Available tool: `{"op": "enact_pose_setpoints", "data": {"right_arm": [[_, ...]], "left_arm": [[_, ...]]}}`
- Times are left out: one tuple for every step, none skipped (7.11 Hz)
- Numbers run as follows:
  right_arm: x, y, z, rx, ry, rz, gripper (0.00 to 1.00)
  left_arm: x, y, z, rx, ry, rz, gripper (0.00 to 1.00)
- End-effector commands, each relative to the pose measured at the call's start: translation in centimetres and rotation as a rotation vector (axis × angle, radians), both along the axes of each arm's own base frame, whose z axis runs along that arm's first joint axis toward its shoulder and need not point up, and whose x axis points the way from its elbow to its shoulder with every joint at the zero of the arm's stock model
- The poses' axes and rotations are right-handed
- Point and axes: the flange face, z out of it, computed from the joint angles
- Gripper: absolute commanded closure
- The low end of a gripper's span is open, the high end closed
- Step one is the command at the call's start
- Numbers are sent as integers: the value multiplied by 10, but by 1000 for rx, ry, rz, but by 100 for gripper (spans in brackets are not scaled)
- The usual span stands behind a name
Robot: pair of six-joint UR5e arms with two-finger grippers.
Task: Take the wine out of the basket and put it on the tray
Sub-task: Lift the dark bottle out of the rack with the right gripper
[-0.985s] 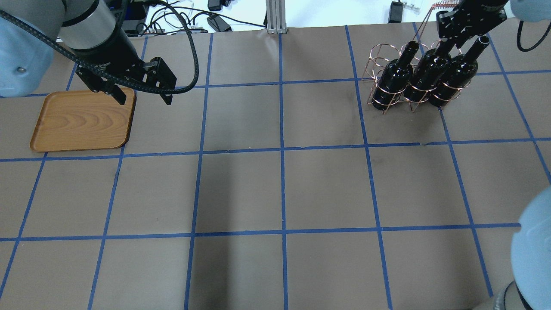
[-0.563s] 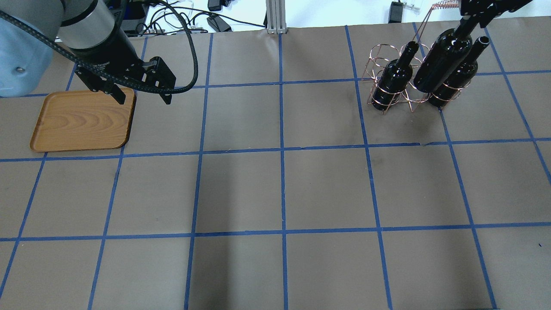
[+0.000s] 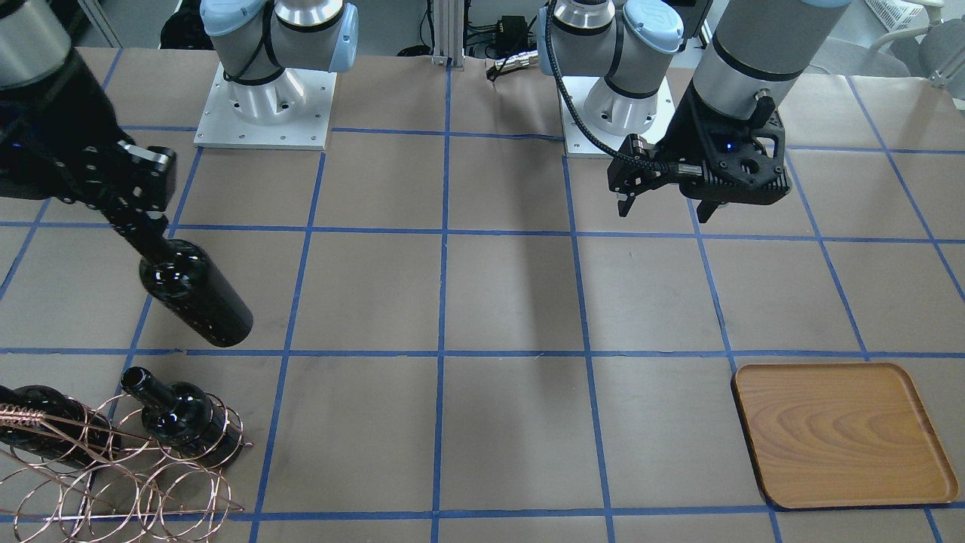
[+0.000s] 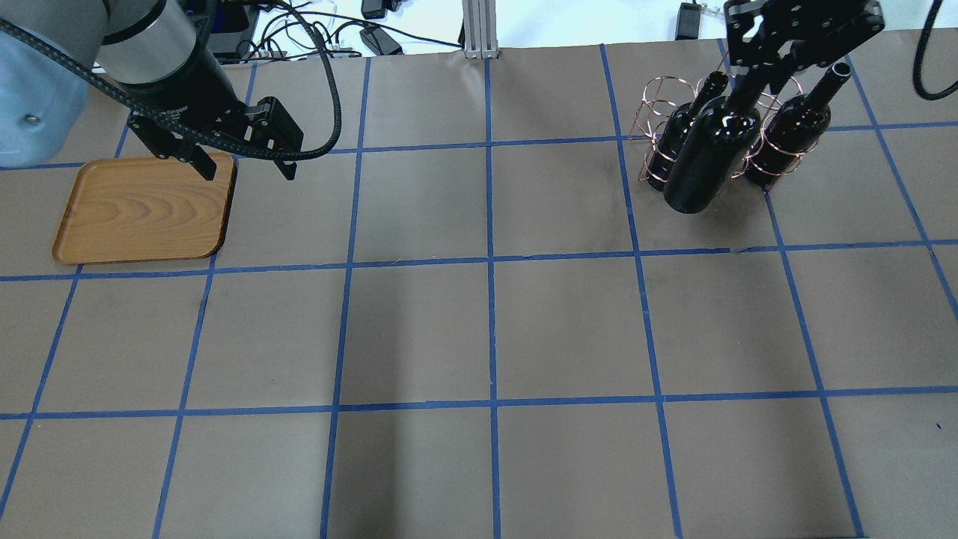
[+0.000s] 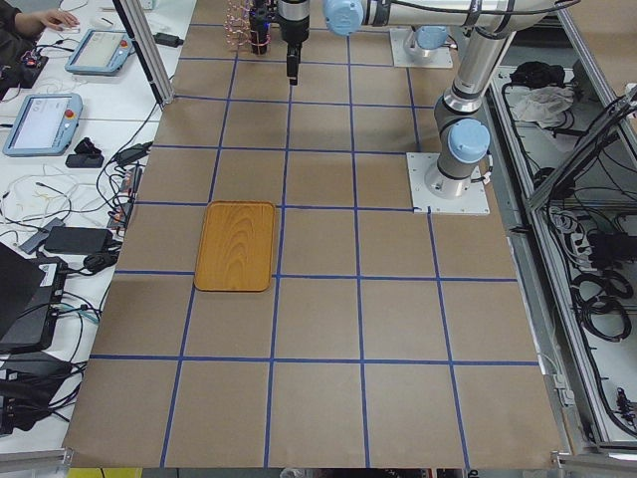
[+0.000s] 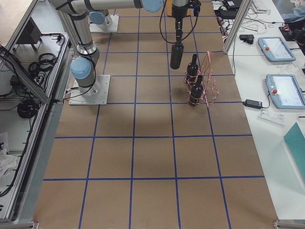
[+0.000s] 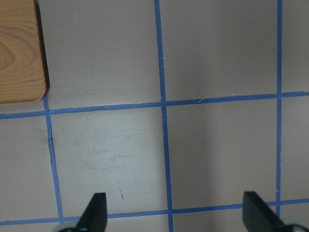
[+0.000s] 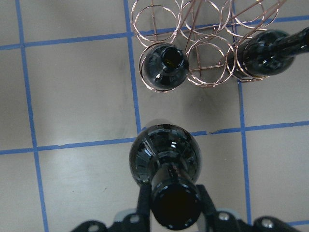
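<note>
My right gripper [image 4: 751, 84] is shut on the neck of a black wine bottle [image 4: 703, 161] and holds it upright in the air, clear of the copper wire basket [image 4: 657, 93] and just on the robot's side of it. The right wrist view shows the held bottle [image 8: 166, 154] from above, with two more bottles [image 8: 166, 65] standing in the basket [image 8: 203, 29]. The wooden tray [image 4: 142, 209] lies bare at the far left. My left gripper [image 4: 249, 172] is open and empty to the right of the tray and nearer the robot; its fingers [image 7: 96, 210] frame bare table.
The brown table cover has a blue tape grid. Both arm bases [image 3: 264, 98] stand at the robot's edge. Cables and a metal post [image 4: 479, 30] lie beyond the far edge. The basket's twisted handle [image 3: 30, 415] rises over the rings.
My right gripper has lifted the middle bottle out of the basket and carried it towards the robot, left of its slot. The left arm has barely moved.
</note>
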Motion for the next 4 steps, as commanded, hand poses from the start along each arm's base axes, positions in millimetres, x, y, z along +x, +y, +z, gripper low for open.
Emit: {"op": "enact_pose_setpoints", "data": {"right_arm": [[88, 8, -35, 30, -15, -36, 67], [131, 7, -50, 15, -26, -68, 67], [171, 9, -63, -8, -40, -87, 67], [219, 22, -75, -7, -49, -93, 67]], "left_arm": [[2, 0, 2, -3, -1, -3, 0], [15, -3, 2, -2, 0, 1, 0], [30, -6, 3, -4, 0, -26, 0], [37, -7, 2, -3, 4, -31, 0]]}}
